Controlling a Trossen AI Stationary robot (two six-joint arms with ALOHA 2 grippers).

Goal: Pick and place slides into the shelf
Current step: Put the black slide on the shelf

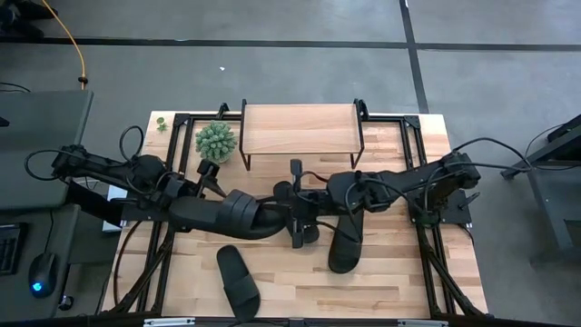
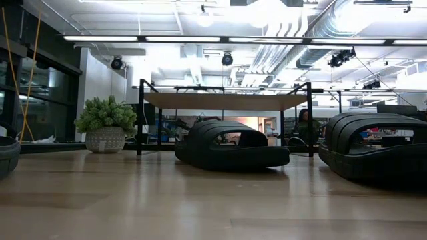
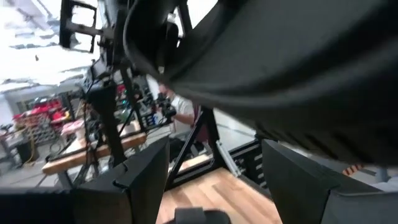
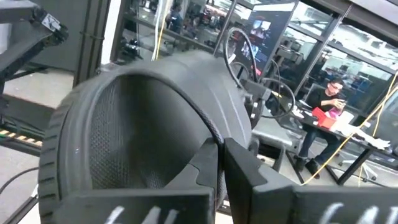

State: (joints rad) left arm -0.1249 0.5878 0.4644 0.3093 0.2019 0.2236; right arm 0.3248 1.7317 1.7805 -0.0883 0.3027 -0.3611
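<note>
I see four matte black rubber slide sandals with long oval soles and wide ribbed straps on and above the light wooden counter (image 1: 399, 272). The first slide (image 1: 238, 216) is held up over the middle of the counter, slightly toward its left edge, with its strap arching high over the sole; in the low view this slide (image 2: 230, 148) is out of sight. My right tool (image 1: 298, 214) is at that sandal's right end, and in the right wrist view its dark fingers (image 4: 208, 163) are nearly closed together, pinching the edge of the strap, whose inner face shows a fine mesh texture. My left tool (image 1: 201, 189) hovers at the same sandal's left end; in the left wrist view its fingers (image 3: 146, 171) stand wide apart with nothing between them, the dark underside of the sandal looming close above. The second slide (image 1: 346, 241) lies right of centre, pointing toward the near edge, and the third slide (image 1: 238, 278) rests close to the near edge, angled, left of centre. The small low shelf (image 1: 300, 128) with a pale wooden rectangular top and thin black metal legs stands at the middle of the far edge, apart from the sandals. A small green succulent in a speckled pot (image 1: 216, 141) sits just left of the shelf.
</note>
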